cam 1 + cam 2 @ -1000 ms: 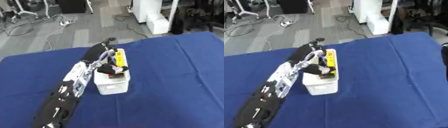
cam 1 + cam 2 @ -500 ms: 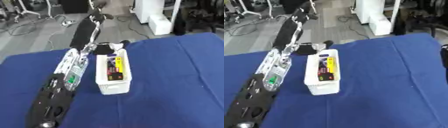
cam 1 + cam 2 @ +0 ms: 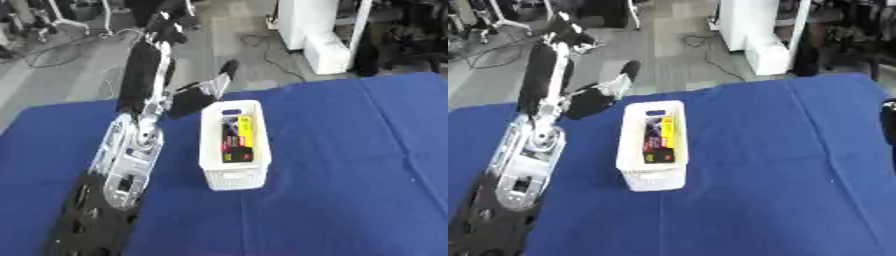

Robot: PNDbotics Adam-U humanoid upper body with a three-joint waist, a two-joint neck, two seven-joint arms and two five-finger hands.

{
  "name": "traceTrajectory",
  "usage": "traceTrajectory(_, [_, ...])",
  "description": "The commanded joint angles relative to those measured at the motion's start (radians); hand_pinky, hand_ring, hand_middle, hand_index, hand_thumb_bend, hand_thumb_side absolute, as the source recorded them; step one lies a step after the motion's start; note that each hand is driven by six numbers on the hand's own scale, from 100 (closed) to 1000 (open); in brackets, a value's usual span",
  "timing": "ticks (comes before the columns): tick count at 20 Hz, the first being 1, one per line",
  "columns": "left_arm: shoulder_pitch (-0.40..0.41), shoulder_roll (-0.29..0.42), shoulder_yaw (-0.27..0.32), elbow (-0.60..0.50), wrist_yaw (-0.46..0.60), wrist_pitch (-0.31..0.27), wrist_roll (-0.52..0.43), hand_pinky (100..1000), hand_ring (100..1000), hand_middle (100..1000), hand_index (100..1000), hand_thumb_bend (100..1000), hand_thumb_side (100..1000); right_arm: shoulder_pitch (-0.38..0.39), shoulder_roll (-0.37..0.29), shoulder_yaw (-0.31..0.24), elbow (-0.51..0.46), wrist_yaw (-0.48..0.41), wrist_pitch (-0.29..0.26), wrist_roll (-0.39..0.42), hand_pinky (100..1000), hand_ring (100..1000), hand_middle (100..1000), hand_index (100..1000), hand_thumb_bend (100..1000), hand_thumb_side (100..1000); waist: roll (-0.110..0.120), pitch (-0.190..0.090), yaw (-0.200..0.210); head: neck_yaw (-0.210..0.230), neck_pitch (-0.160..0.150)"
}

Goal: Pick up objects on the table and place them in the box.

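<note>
The left hand (image 3: 203, 92) hangs just behind the box's (image 3: 233, 178) far left corner, fingers straight and relaxed, holding nothing and not touching the box. The white box sits mid-counter (image 3: 350, 165) on blue cloth, a yellow-and-black pack (image 3: 237, 138) lying inside. Beyond the counter lie grey floor (image 3: 79, 70) and a white cabinet (image 3: 317, 30).

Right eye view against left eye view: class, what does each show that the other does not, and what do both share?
Only the right eye view shows a dark shape at its right edge, too cut off to identify. The left eye view shows the table's far left corner, which the right lacks. Both share the blue tablecloth, the white slotted plastic box with a yellow and black packet lying inside, and the robot's black left hand raised just beyond the box's far left corner, fingers fairly straight and holding nothing.
</note>
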Motion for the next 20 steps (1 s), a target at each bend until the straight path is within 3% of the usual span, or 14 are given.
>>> traceTrajectory(1, [0.008, -0.011, 0.006, -0.043, 0.039, 0.012, 0.004, 634, 619, 931, 834, 360, 618, -0.002, -0.011, -0.012, -0.013, 0.009, -0.013, 0.001, 163, 290, 247, 382, 100, 1000, -0.008, -0.002, 0.002, 0.015, 0.001])
traceTrajectory(6, [0.032, -0.004, -0.012, -0.086, 0.113, -0.006, 0.0, 604, 592, 913, 821, 320, 654, 0.008, -0.006, -0.021, -0.013, 0.02, -0.028, -0.004, 164, 290, 248, 382, 100, 1000, -0.014, 0.004, 0.01, 0.02, 0.01])
traceTrajectory(16, [0.046, 0.01, -0.027, -0.133, 0.191, -0.068, 0.041, 558, 549, 872, 805, 339, 629, 0.001, -0.008, -0.025, -0.013, 0.013, -0.034, -0.015, 165, 290, 248, 383, 100, 1000, -0.01, 0.006, 0.023, 0.035, 0.006])
traceTrajectory(20, [0.048, 0.009, -0.054, -0.134, 0.339, -0.081, 0.011, 535, 527, 882, 856, 327, 654, -0.003, -0.009, -0.023, -0.013, 0.011, -0.032, -0.013, 165, 290, 248, 383, 100, 1000, -0.009, 0.008, 0.024, 0.032, -0.001])
